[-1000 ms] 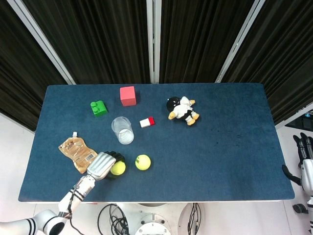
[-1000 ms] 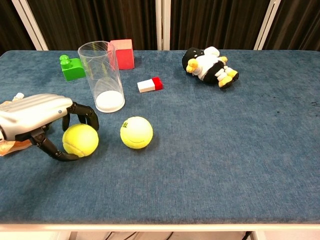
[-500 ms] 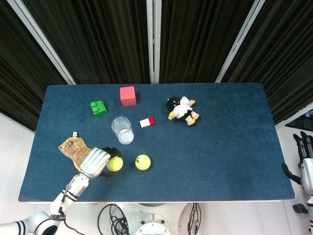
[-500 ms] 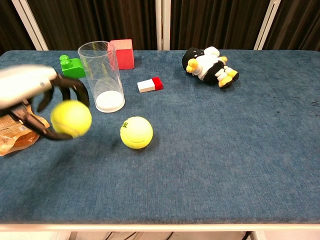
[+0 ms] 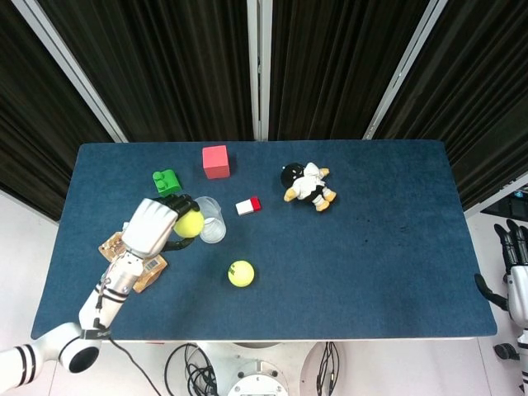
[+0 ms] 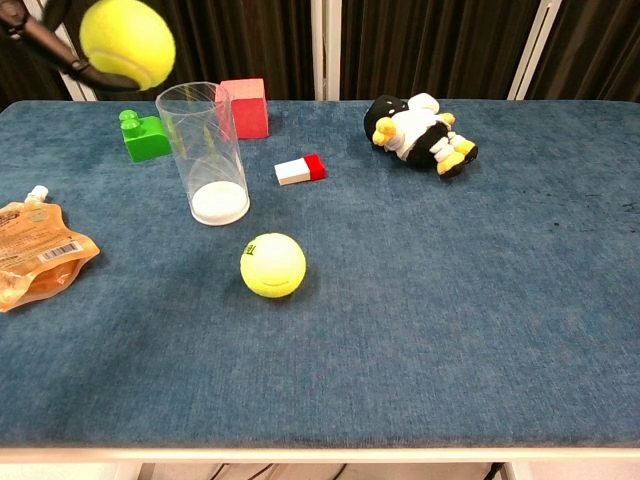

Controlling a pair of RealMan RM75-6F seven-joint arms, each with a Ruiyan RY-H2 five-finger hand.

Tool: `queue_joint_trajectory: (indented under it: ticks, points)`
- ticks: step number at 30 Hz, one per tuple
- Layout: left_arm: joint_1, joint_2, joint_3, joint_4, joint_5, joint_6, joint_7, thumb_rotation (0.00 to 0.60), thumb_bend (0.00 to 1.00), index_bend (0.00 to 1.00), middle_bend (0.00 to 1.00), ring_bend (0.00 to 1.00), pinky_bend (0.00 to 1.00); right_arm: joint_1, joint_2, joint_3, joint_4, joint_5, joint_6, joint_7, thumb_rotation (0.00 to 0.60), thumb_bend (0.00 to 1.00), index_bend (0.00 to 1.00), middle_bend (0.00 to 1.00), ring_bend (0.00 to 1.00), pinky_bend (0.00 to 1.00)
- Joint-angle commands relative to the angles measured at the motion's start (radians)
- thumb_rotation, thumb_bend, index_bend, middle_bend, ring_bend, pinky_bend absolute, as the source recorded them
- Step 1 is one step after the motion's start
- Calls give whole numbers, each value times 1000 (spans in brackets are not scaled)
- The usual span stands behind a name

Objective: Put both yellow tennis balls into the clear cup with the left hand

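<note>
Dark curtains hang behind a blue worktop [image 5: 371, 247], and upright near its left-centre stands the clear cup [image 6: 203, 153], nothing inside it that either view shows, just its pale base on the cloth. Up in the air, the left hand [image 5: 151, 228] has one tennis ball [image 5: 189, 223] in its grasp: dark fingers [image 5: 179, 203] curl round the ball from above and below, closed snugly on it. From the head view the ball sits right at the cup's left rim; from the chest view it hangs high at the top-left of frame, above the rim and a touch left of it. The other tennis ball [image 6: 272, 265] lies loose on the cloth, in front of the cup and apart from it. Just left of the cup sits a green brick [image 6: 143, 136], behind it a red cube [image 6: 245, 107], to its right a small red-and-white block [image 6: 301, 169]. An orange pouch [image 6: 35, 252] lies flat at the left edge. A plush toy [image 6: 420, 133] sprawls further right. Off beyond the right edge, the right hand [image 5: 516, 257] hangs with its fingers straight and apart, holding nothing.
</note>
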Motion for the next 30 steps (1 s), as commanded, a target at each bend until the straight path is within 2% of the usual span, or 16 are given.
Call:
queue_joint_trajectory:
  ticks: [1, 10, 13, 16, 18, 20, 25, 30]
  points:
    - [-41, -19, -32, 31, -53, -48, -30, 600, 236, 514, 524, 517, 701, 0, 2, 2, -3, 3, -2, 1, 600, 208, 0, 0, 0, 0]
    - [-111, -62, -50, 139, -136, -123, -62, 600, 236, 502, 512, 507, 694, 9, 1, 4, 0, 12, -22, 11, 600, 212, 0, 0, 0, 0]
    - [-119, -67, -41, 158, -138, -132, -91, 600, 230, 430, 473, 468, 667, 10, -1, 5, 4, 18, -26, 14, 600, 214, 0, 0, 0, 0]
    - [-125, -60, -30, 163, -142, -150, -117, 600, 190, 226, 283, 256, 464, 11, -4, 9, 7, 26, -28, 16, 600, 220, 0, 0, 0, 0]
    - [-126, -56, -27, 162, -137, -154, -149, 600, 163, 137, 188, 147, 367, 11, -5, 10, 7, 28, -29, 18, 600, 223, 0, 0, 0, 0]
    - [-127, -58, -25, 173, -122, -140, -170, 600, 133, 78, 120, 74, 312, 11, -6, 9, 9, 27, -29, 18, 600, 223, 0, 0, 0, 0]
    - [-128, -50, -11, 169, -101, -123, -175, 600, 118, 64, 98, 63, 281, 11, -7, 7, 7, 24, -30, 21, 600, 226, 0, 0, 0, 0]
    - [-127, -34, 10, 120, -80, -116, -172, 600, 118, 67, 100, 63, 278, 12, -8, 7, 8, 23, -31, 21, 600, 227, 0, 0, 0, 0]
